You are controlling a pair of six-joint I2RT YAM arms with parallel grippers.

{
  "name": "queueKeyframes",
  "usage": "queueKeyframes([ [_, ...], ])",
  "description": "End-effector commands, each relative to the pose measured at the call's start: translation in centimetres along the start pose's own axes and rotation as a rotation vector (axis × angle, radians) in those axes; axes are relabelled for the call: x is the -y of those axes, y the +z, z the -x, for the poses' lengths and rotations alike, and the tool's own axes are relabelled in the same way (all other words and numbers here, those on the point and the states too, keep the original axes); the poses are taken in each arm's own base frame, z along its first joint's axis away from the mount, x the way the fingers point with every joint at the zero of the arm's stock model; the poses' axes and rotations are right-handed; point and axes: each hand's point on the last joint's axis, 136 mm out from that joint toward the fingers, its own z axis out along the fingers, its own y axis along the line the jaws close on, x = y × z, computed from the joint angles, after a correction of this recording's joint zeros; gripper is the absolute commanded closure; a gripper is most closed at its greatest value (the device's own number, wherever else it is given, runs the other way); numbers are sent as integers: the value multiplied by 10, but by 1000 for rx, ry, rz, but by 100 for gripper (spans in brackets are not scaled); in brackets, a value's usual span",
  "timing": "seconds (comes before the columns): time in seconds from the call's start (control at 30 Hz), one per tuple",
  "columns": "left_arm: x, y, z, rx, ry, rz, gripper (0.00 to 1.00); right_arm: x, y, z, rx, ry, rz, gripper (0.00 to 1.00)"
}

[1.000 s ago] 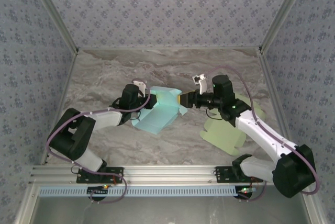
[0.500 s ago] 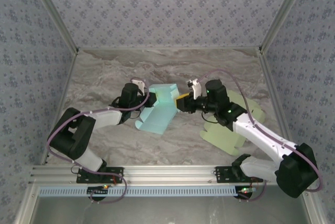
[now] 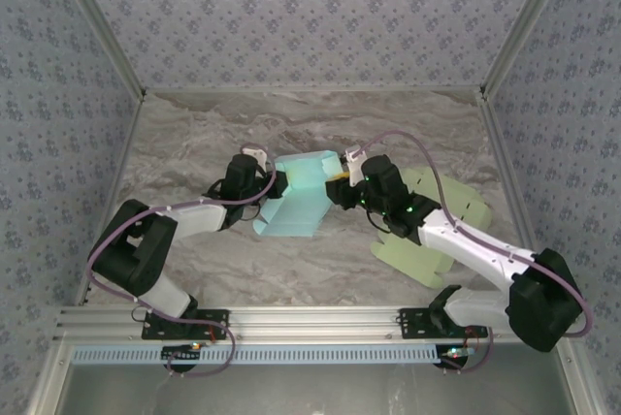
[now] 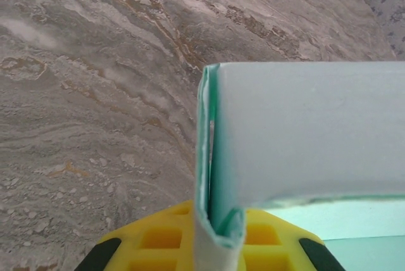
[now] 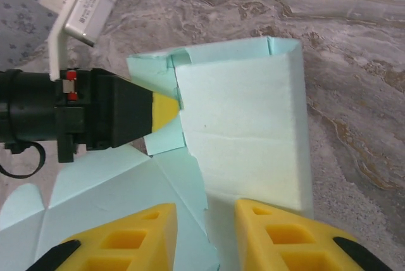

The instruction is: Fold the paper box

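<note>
The paper box [image 3: 296, 198] is a light teal cut-out lying half folded at the middle of the table. My left gripper [image 3: 270, 185] is shut on its left wall; in the left wrist view the doubled paper edge [image 4: 216, 220] is pinched between the yellow fingers [image 4: 158, 239]. A teal panel [image 4: 304, 132] stretches away to the right of it. My right gripper [image 3: 338, 185] is at the box's right side. Its jaws [image 5: 205, 211] stand apart around the lower edge of the raised panel [image 5: 247, 132]. My left gripper [image 5: 172, 105] shows across the box.
A pale green flat paper cut-out [image 3: 432, 236] lies on the marble table under the right arm. Patterned walls close in the left, back and right. An aluminium rail [image 3: 310, 320] runs along the near edge.
My right gripper has moved left onto the box's right side and its jaws have narrowed. The box's right panel has been pushed up and inward. My left gripper has kept its hold.
</note>
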Motion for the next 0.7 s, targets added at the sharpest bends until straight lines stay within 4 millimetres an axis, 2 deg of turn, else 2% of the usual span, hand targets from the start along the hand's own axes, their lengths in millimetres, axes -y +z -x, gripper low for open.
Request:
queueKeyframes([
  [0.0, 22, -4, 23, 58, 21, -59, 100, 8, 6, 0, -17, 1, -7, 69],
  [0.13, 22, -4, 22, 56, 24, -59, 100, -9, 5, 5, -30, -5, 148, 72],
  [0.27, 24, -6, 23, 53, 24, -57, 100, -11, 6, 7, -35, -35, 145, 72],
  [0.47, 14, -2, 19, 33, 0, 9, 100, -31, 19, -1, -47, -70, 166, 74],
  [0.6, 10, -5, 18, 54, 7, 42, 100, -22, 26, -4, -54, -77, 81, 76],
  [0.67, 10, -5, 19, 59, 11, 51, 100, -23, 28, -5, -60, -84, 89, 77],
])
